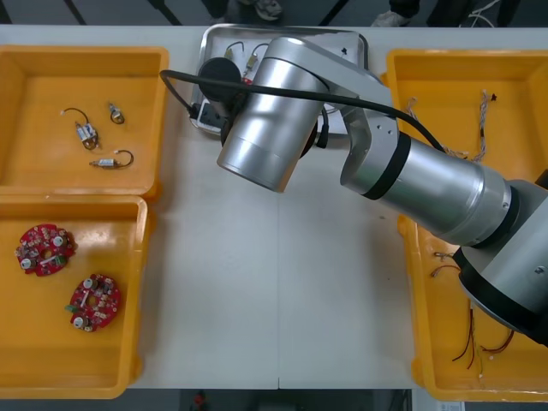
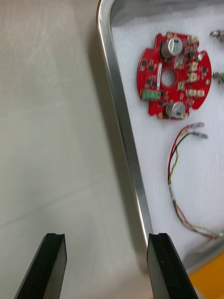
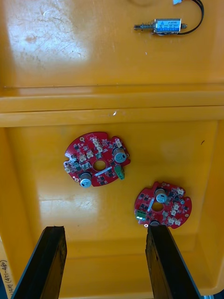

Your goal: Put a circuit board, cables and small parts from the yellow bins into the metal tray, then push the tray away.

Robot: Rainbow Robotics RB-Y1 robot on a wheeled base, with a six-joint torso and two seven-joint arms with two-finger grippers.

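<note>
Metal tray point(image 2: 122, 112) is sitting on the counter point(image 2: 51, 117), holding a circuit board point(image 2: 153, 70) and a red and yellow cable point(image 2: 173, 163). Your right gripper point(image 2: 105, 239) is hovering just beside the tray's rim, fingers apart. Your left gripper point(image 3: 105, 231), likewise apart, is hanging over a yellow bin point(image 3: 51, 205) well left of the tray.

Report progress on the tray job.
Done: circuit board, red and yellow cable and small metal parts lie in the metal tray. In hand: right pincer, open, at its rim. Remaining: the push, it seems. Left pincer hangs open over a yellow bin.
</note>
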